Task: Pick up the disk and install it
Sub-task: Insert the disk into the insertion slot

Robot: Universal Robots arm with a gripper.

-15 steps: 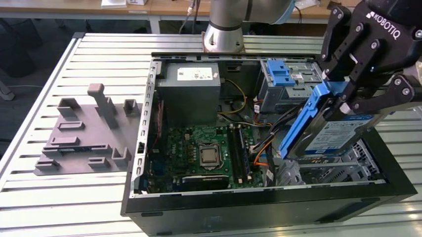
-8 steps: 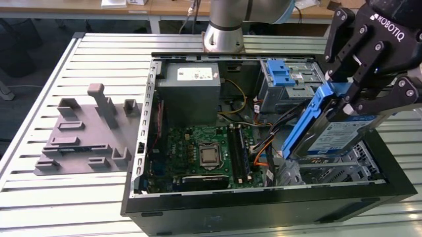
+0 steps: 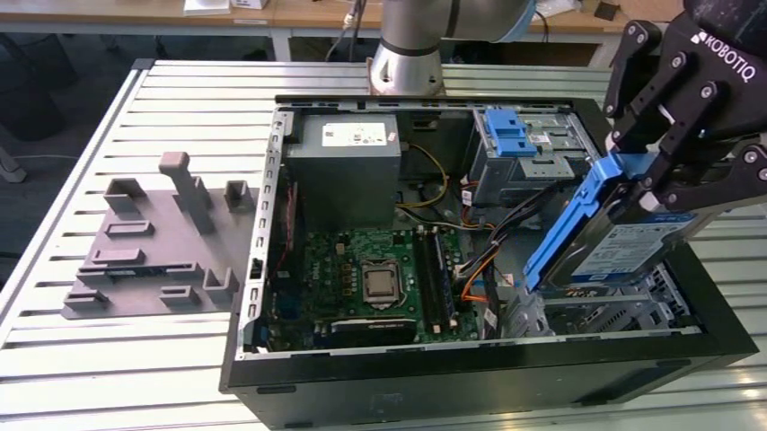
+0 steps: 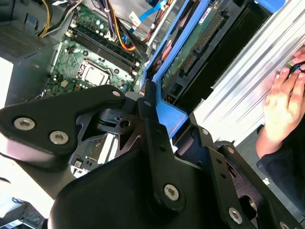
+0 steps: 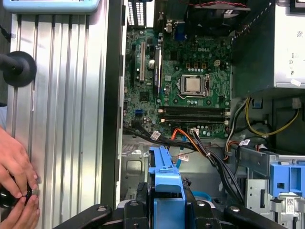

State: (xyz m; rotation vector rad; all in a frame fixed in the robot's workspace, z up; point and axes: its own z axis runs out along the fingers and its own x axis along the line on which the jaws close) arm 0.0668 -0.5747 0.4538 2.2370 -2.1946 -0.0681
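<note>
Gripper (image 3: 649, 187) clamped on the disk (image 3: 630, 247), tilted over the open computer case (image 3: 480, 382) (orange cables (image 3: 477, 269) near its lower end); that edge could snag them.

An open black computer case (image 3: 480, 382) takes up the centre and right of the exterior view, standing on a slatted metal table (image 3: 108, 368). Inside it, a green motherboard (image 3: 348, 269) lies below a grey power supply (image 3: 348, 171). A grey moulded fixture (image 3: 144, 256) lies at left.
</note>
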